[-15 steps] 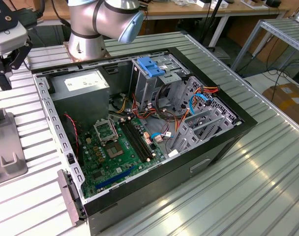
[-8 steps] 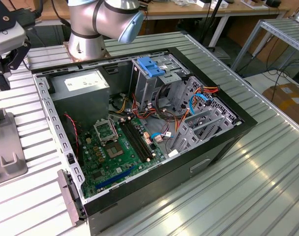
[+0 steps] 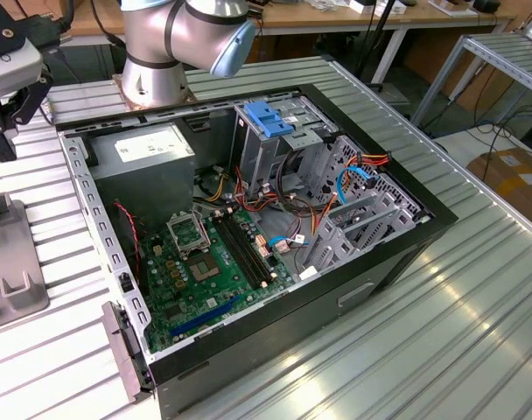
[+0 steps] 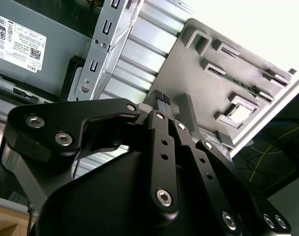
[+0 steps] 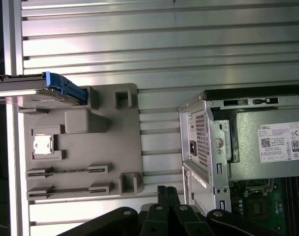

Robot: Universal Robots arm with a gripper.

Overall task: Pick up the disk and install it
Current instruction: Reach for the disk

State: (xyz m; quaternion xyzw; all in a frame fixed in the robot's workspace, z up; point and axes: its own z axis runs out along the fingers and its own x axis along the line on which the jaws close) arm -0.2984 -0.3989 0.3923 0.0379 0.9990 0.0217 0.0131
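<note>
The disk (image 5: 39, 90), a slim grey drive with a bright blue carrier edge, rests at one end of the grey fixture plate (image 5: 85, 157) in the first wrist view. My gripper (image 5: 164, 190) hangs above the ribbed table just off the plate's opposite end, well apart from the disk. In the second wrist view its black fingers (image 4: 159, 129) lie pressed together with nothing between them, so the gripper (image 4: 161, 97) is shut and empty. In the exterior view the gripper (image 3: 3, 144) hovers at the far left, above the plate (image 3: 12, 289).
An open computer case (image 3: 248, 219) lies on the ribbed metal table (image 3: 476, 324), with a motherboard (image 3: 205, 271), a grey power supply (image 3: 148, 157), a drive cage with a broad blue bracket (image 3: 270, 118) and loose cables. The arm's base (image 3: 157, 52) stands behind the case.
</note>
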